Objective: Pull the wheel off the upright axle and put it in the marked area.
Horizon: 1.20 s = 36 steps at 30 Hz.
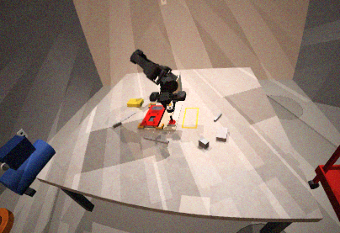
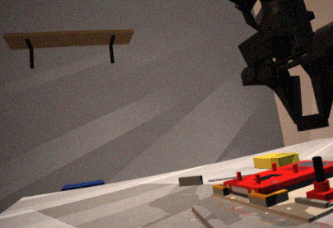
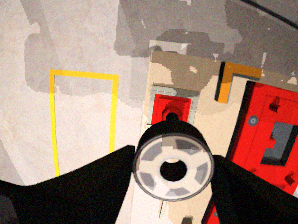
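The wheel is a black disc with a grey spoked face and a central hole. My gripper is shut on it, one finger on each side. The upright axle is a black post on a red square base. The wheel is off it, with a visible gap above the post's top in the exterior view. The marked area is a yellow outlined rectangle on the table, beside the axle's board; the wheel is not over it.
A red plate with small pegs sits between orange corner brackets beside the axle. A yellow block lies behind it. Grey blocks and thin tools lie around the table.
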{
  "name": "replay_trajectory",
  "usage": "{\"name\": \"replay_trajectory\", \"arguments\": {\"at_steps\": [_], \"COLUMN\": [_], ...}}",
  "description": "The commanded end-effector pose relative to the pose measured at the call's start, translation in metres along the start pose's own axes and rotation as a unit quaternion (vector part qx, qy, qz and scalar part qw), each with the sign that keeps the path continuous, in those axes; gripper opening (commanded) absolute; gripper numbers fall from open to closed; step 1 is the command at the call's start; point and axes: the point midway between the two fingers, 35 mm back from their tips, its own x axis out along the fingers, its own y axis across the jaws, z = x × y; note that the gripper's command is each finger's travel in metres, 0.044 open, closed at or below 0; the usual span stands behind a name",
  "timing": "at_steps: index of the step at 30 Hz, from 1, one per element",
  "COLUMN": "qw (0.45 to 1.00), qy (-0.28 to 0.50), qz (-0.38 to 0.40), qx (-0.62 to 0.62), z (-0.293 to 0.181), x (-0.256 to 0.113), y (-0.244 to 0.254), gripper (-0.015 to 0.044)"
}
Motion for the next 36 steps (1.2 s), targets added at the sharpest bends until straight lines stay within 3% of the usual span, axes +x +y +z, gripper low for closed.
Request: {"name": "replay_trajectory", "arguments": {"at_steps": [1, 21, 36], "qw": [1.0, 1.0, 1.0], "qy": [0.004, 0.006, 0.006], "qz": [0.001, 0.004, 0.003], "qx": [0.0, 0.004, 0.004], "z": [-0.005, -0.061, -0.063], "x": [0.002, -0.005, 0.016], "y": [0.01, 0.098, 0.101], "gripper": [0.0, 0.0, 0.0]}}
